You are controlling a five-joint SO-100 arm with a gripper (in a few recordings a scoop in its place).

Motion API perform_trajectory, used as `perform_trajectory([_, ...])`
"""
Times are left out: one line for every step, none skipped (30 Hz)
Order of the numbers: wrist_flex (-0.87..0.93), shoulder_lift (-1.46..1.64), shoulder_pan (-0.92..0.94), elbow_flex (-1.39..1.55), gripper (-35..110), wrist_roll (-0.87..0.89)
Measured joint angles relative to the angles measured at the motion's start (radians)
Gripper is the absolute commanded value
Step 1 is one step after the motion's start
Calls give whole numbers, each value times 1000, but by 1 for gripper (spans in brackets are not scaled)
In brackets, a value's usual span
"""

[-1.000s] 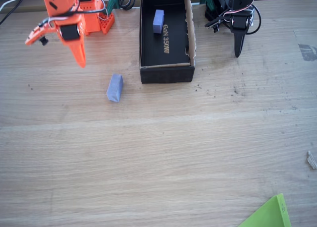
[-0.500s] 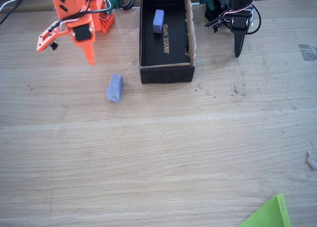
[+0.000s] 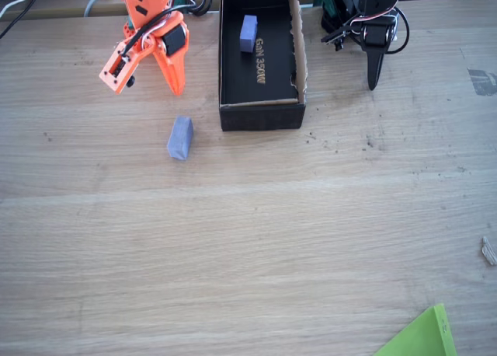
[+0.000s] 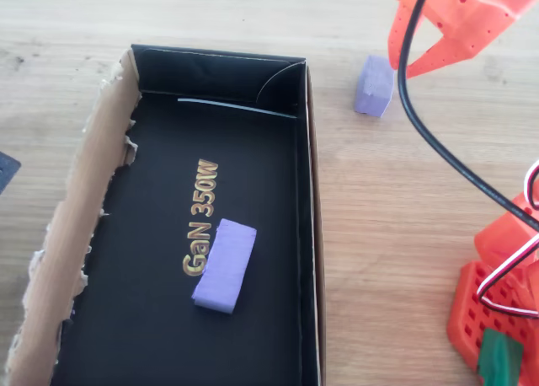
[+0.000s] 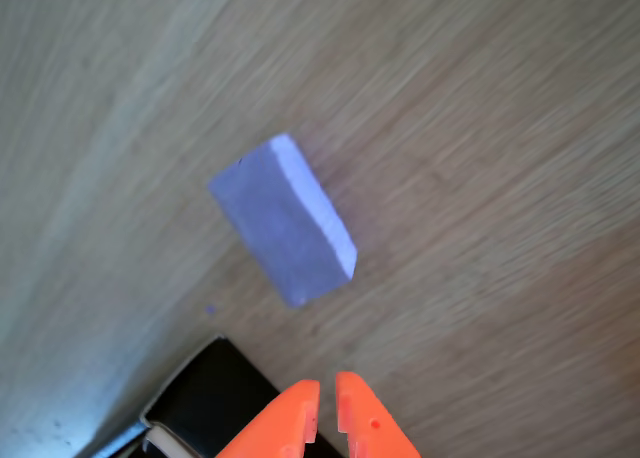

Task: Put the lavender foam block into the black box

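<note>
On the table [image 3: 256, 239], fixed view: your lavender foam block [image 3: 180, 137] lies loose, left of the black box [image 3: 260, 113], orange tool [image 3: 172, 78] just beyond it | overhead: twin block [image 4: 224, 265] inside box | wrist: tool tips apart, empty, block near them.

Lavender foam block [image 3: 179, 137] lying on table, near open black box [image 3: 233, 76] holding twin

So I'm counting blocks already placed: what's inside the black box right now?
Inside the black box one lavender foam block lies on the floor, beside the start of the gold "GaN 350W" lettering. A second lavender block sits outside on the table. The overhead view cuts off the box's lower end.
</note>
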Motion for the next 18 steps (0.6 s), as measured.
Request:
perform_trajectory([0, -9, -3, 0, 0, -3])
perform_trajectory([0, -14, -12, 0, 0, -6])
perform_trajectory([0, -15, -17, 0, 0, -6])
perform_trajectory([0, -15, -17, -2, 0, -6])
perform_trajectory([0, -15, -15, -3, 0, -5])
perform_trajectory([-2, -18, -12, -3, 0, 6])
perform_trajectory([-14, -18, -8, -3, 0, 9])
perform_trajectory([-34, -18, -3, -3, 0, 15])
perform_trajectory([-55, -18, -3, -3, 0, 12])
perform_trajectory([-63, -18, -3, -3, 0, 9])
perform_trajectory([-66, -18, -5, -3, 0, 9])
perform_trajectory([-71, -18, -5, -3, 0, 12])
perform_trajectory([-80, -18, -5, -3, 0, 14])
perform_trajectory([-84, -18, 2, -3, 0, 15])
perform_trajectory([-87, -18, 6, -3, 0, 21])
perform_trajectory([-87, -18, 12, -3, 0, 28])
perform_trajectory([-87, -18, 17, -3, 0, 29])
perform_trajectory([-87, -18, 20, -3, 0, 29])
